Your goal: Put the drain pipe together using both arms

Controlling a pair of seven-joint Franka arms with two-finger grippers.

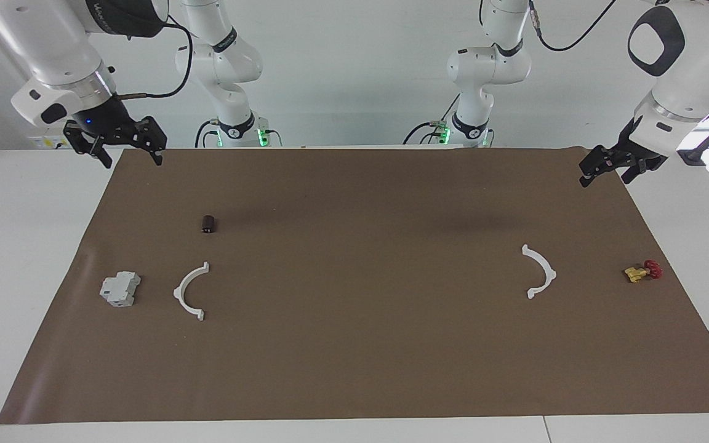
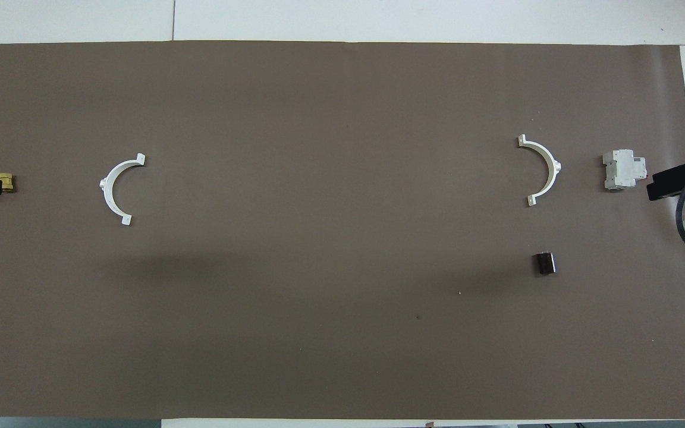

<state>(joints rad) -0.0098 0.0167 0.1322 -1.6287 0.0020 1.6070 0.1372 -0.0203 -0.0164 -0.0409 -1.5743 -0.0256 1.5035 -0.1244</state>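
**Stock at outset: two grippers raised, two half-rings apart**

Right gripper: raised over the mat edge on its own side, fingers spread wide, holding nothing. Evidently parked, waiting.

Left gripper: raised over the opposite mat edge, jaws apart, empty. Moving slowly.

Drain pipe, half one: white arc lying flat toward the right arm's end of the table, open side turned toward the table's middle. Probably laid there so that arm can take it.

Drain pipe, half two: matching arc toward the left arm's end, well apart from the first, open sides facing each other. One half per arm suits a meeting at mid-table.

Brown mat: bears everything.

Grey blocky part: just beside half one, toward the mat edge.

Small dark cylinder: nearer the robots than half one.

Yellow-and-red valve: beside half two. These three look like bystanders.
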